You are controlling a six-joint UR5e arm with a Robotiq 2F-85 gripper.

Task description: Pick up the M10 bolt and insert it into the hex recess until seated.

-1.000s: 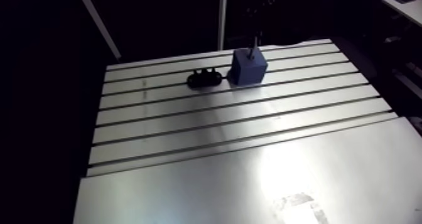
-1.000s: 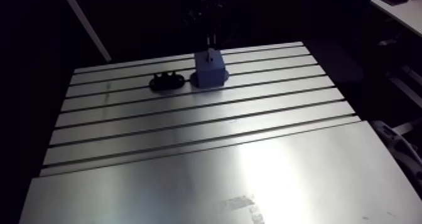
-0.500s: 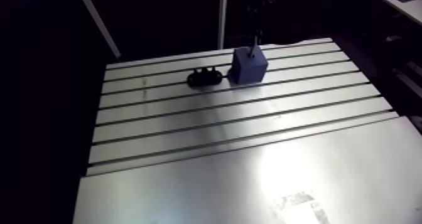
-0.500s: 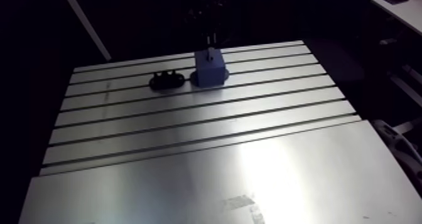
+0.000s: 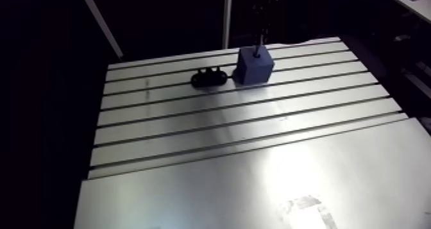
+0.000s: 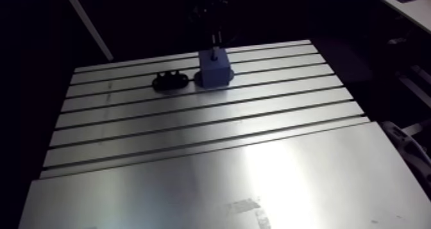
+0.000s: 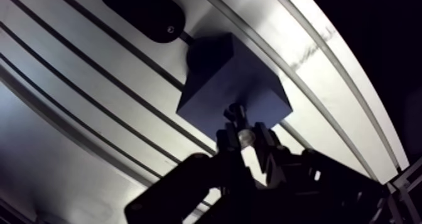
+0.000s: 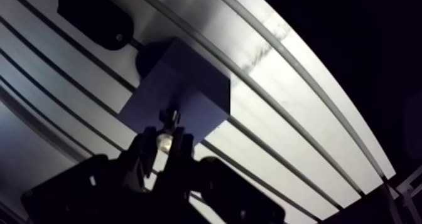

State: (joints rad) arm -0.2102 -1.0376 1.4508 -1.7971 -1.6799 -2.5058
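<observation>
Now, bolt (image 7: 235,116) pinched in hand (image 7: 245,137), tip over blue block (image 7: 216,76)

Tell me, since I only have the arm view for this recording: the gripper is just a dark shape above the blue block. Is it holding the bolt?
Observer: Yes. In the wrist view the gripper is shut on the bolt, which juts out ahead of it.
Operator: Where is the bolt's tip relative to the block?
Observer: It is at the blue block's top face, near the middle. Whether it has entered the recess, I cannot tell.
Operator: Does the recess itself show?
Observer: No. The bare part of the top face looks plain in the wrist view.
</observation>
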